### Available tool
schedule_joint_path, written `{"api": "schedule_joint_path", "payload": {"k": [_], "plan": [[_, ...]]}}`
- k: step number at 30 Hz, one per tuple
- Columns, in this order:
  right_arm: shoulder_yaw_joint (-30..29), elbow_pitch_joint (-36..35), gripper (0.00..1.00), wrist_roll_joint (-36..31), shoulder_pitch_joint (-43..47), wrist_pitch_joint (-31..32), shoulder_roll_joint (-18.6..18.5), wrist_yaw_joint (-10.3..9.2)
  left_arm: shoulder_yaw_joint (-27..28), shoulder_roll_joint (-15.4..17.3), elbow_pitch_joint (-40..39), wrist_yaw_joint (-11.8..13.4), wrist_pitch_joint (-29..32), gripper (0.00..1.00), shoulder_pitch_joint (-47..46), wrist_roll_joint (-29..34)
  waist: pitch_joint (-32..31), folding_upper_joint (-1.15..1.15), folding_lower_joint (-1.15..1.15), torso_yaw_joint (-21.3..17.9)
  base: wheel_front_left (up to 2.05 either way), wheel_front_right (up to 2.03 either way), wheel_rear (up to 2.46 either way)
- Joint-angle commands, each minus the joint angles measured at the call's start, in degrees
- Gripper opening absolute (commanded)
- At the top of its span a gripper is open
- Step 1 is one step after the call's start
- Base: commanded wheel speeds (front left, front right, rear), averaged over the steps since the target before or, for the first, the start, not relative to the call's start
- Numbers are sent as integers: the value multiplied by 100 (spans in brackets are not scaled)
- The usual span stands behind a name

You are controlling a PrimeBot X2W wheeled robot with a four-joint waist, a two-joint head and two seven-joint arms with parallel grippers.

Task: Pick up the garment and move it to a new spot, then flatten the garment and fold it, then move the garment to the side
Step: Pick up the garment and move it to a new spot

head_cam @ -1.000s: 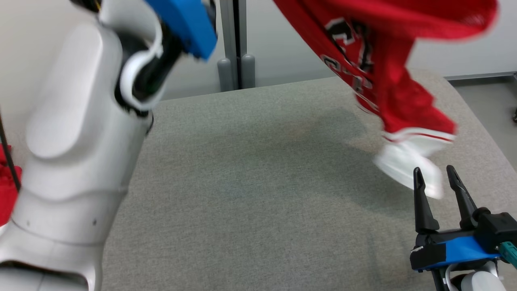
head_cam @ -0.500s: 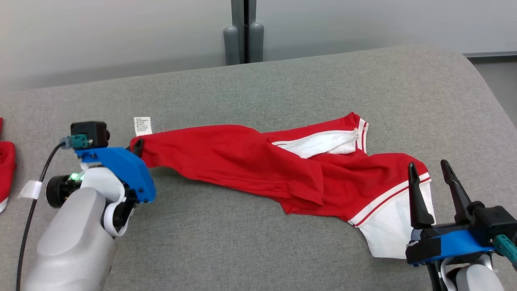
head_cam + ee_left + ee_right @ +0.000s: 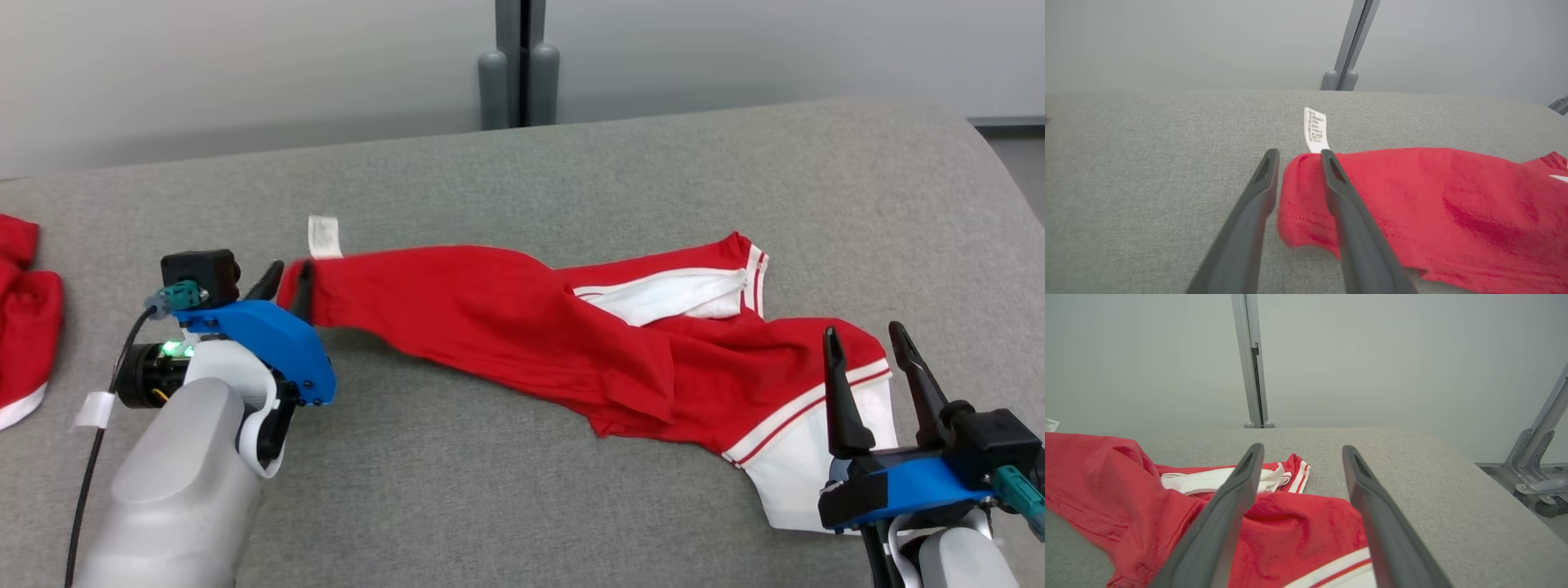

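Now your garment (image 3: 490,302) runs nine-to-three: left pincer (image 3: 290,273), narrowly parted, straddles its nine o'clock corner; right pincer (image 3: 864,331) gapes wide at three.

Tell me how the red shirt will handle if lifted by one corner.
Likely floppy: the red shirt lies rumpled in soft folds on the grey padded surface. Probably light, as its thin edges suggest; a corner lift would likely leave the rest hanging.
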Motion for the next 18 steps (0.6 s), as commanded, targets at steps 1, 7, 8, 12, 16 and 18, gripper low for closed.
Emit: {"api": "schedule_joint_path", "payload": {"k": [1,7,8,12,16,18], "plan": [[-7,17,100,-15,-28,-29,-25,1,-43,-9,20,-26,-64,100,-57,34,-24,-1,0,18,0,0,0],[-68,111,100,-126,13,-31,-25,1,-174,-108,-11,-123,-646,100,-102,183,-340,-1,0,221,0,0,0],[-80,127,100,-144,33,-31,-25,1,-210,-124,-32,-127,-754,100,-75,222,-412,-1,0,258,0,0,0],[-115,199,100,-191,111,-31,-26,1,-301,-236,-150,-115,-1052,100,185,322,-652,-1,0,384,0,0,0],[-156,267,100,-195,231,-30,-25,1,-275,-348,-384,18,-1230,100,577,327,-841,-1,0,523,0,0,0],[-134,263,100,-170,280,-30,-25,1,-149,-430,-552,91,-1275,100,849,235,-924,-1,0,565,0,0,0]]}}
